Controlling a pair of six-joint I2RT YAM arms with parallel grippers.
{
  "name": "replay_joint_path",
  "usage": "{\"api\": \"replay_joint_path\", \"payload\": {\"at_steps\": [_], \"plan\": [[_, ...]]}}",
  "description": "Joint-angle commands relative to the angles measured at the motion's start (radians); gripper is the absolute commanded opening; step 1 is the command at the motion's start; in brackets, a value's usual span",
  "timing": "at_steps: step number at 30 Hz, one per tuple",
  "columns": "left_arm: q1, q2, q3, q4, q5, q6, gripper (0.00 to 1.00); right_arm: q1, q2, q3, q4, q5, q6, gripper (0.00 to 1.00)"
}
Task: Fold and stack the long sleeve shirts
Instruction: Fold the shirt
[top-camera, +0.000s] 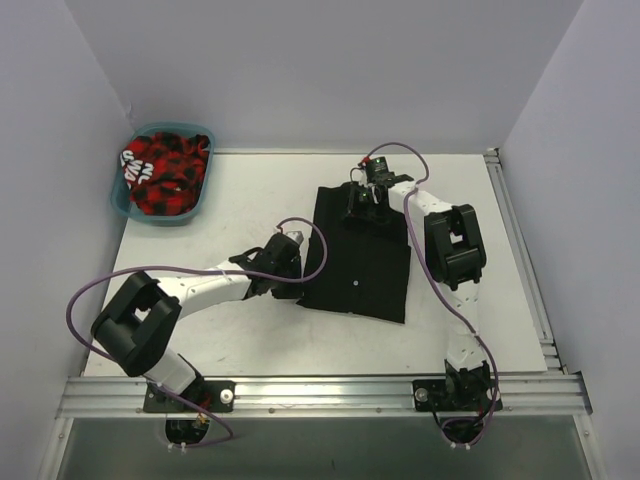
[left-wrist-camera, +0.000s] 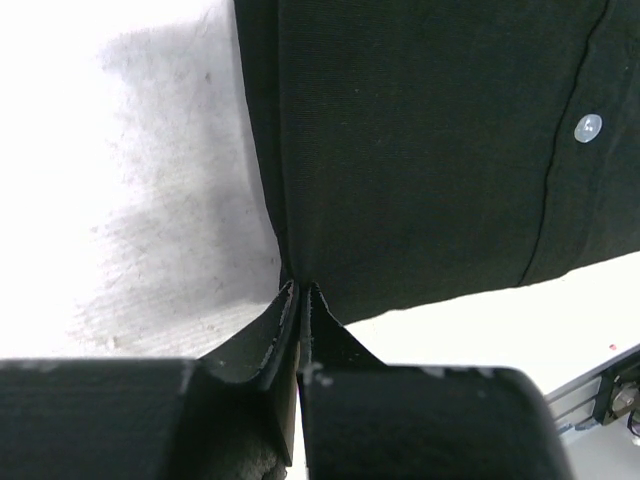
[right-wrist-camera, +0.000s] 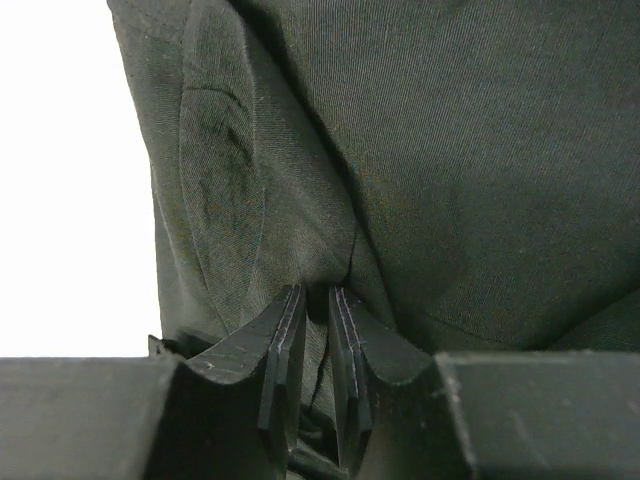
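One long sleeve shirt, plain black, lies folded into a tall rectangle on the white table, a pale button showing on its front. My left gripper sits low at the shirt's near-left edge. In the left wrist view that left gripper has its jaws pressed together on the hem of the black shirt. My right gripper is at the shirt's far end. In the right wrist view the right gripper is shut on a pinched fold of the black shirt.
A teal basket stands at the far left corner, holding a red and black checked garment. Metal rails run along the table's right edge and front edge. White walls close in the left, back and right.
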Motion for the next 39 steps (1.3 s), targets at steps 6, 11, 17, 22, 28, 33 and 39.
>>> {"api": "replay_joint_path", "payload": {"at_steps": [6, 11, 17, 22, 28, 33, 39], "plan": [[-0.014, -0.072, -0.064, -0.038, 0.029, -0.031, 0.07, 0.003, 0.015, 0.013, -0.014, 0.041, 0.021, 0.17], [-0.016, -0.08, -0.075, -0.027, 0.023, -0.025, 0.07, 0.003, 0.023, 0.02, -0.014, 0.039, 0.029, 0.17], [-0.016, -0.069, -0.049, -0.027, 0.025, -0.007, 0.39, 0.0, -0.005, 0.02, -0.025, 0.035, 0.016, 0.24], [-0.014, -0.115, -0.043, -0.035, -0.006, 0.003, 0.62, -0.008, -0.132, -0.019, -0.055, 0.085, -0.005, 0.42], [-0.014, -0.164, 0.01, -0.07, -0.027, 0.012, 0.86, -0.031, -0.39, -0.217, -0.08, 0.174, 0.022, 0.45], [-0.004, -0.146, 0.063, -0.073, -0.043, 0.032, 0.88, -0.055, -0.586, -0.436, -0.075, 0.193, 0.114, 0.42], [-0.002, -0.031, 0.099, -0.01, -0.064, 0.032, 0.82, -0.066, -0.654, -0.693, -0.008, 0.196, 0.183, 0.33]]}}
